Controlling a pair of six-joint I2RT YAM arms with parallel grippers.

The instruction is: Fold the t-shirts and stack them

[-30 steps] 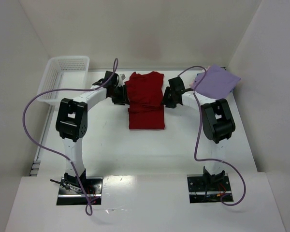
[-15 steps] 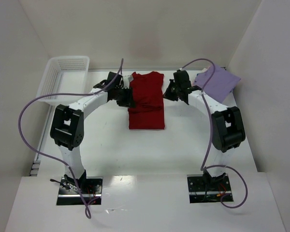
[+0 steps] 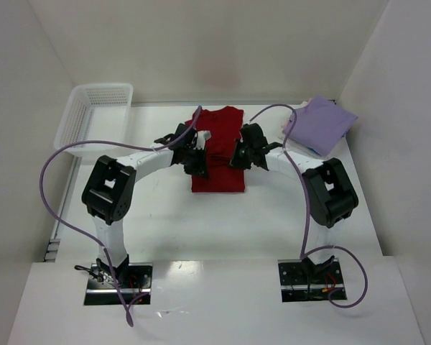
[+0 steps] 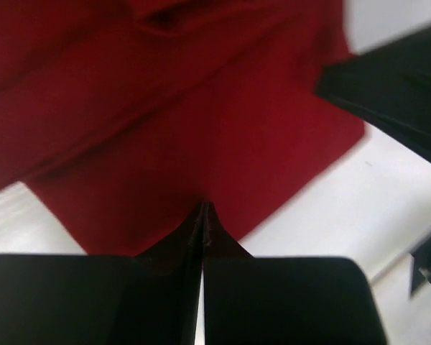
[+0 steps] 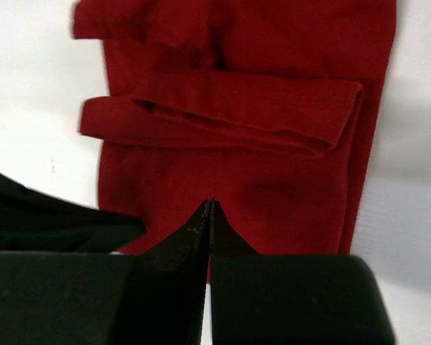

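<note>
Two arms stand bolted at the near edge of the white table [image 3: 165,223], and both lean forward and inward, purple cables [image 3: 49,183] looping off them. Both reach to the middle of the table, where the dark red t-shirt [image 3: 217,140] lies flat with its collar toward the far wall and its lower hem toward the arms. The left gripper [image 3: 197,162] sits at the shirt's left edge and the right gripper [image 3: 237,157] at its right edge, facing each other across the cloth, about halfway up its length. On each wrist view the black fingers are pressed together into a thin seam with the tips right over red cloth; whether any cloth is caught between them cannot be told. The right wrist view shows a folded band of the shirt lying across its body beyond the fingertips. Farther back, at the far right corner, the lavender t-shirt [image 3: 321,122] rests folded square, with pale edges of other cloth showing under its near side. At the far left corner stands a white mesh basket [image 3: 100,88], well apart from both shirts
</note>
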